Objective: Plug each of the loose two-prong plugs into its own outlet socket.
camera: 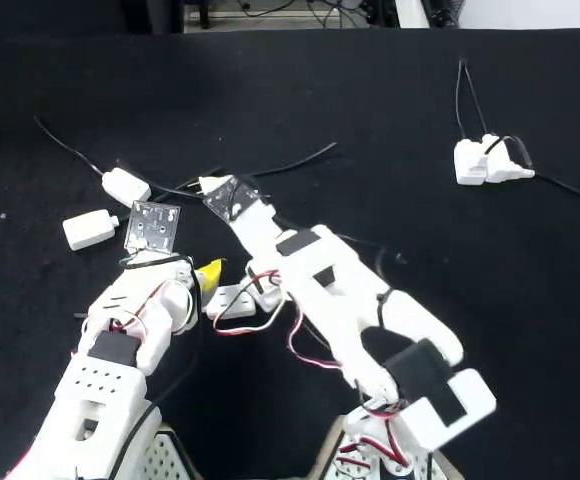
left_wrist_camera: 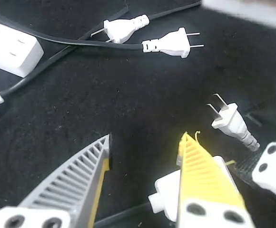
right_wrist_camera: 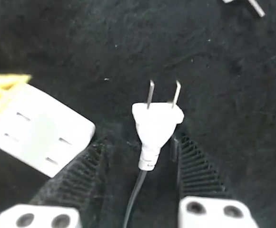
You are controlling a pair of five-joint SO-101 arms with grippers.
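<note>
The right end effector [right_wrist_camera: 141, 139] has its jaws apart, one on each side of a white plug [right_wrist_camera: 156, 124] that lies between them, straddled and not pinched. The plug has two bare straight prongs and a flared body that narrows to a dark cord [right_wrist_camera: 134, 192] running back toward the wrist. Just beside it sits a white outlet block [right_wrist_camera: 38, 137], slots up. The left end effector [left_wrist_camera: 146, 137] is at the block's edge, spread wide and holding nothing. I judge the step in hand to be picking up this plug. The next move calls for closing on its body, then lining the prongs up with the block's slots. Farther out on the black tabletop [camera: 370, 120], a second plug [left_wrist_camera: 123, 27] and a third plug [left_wrist_camera: 172, 43] lie loose, close together.
</note>
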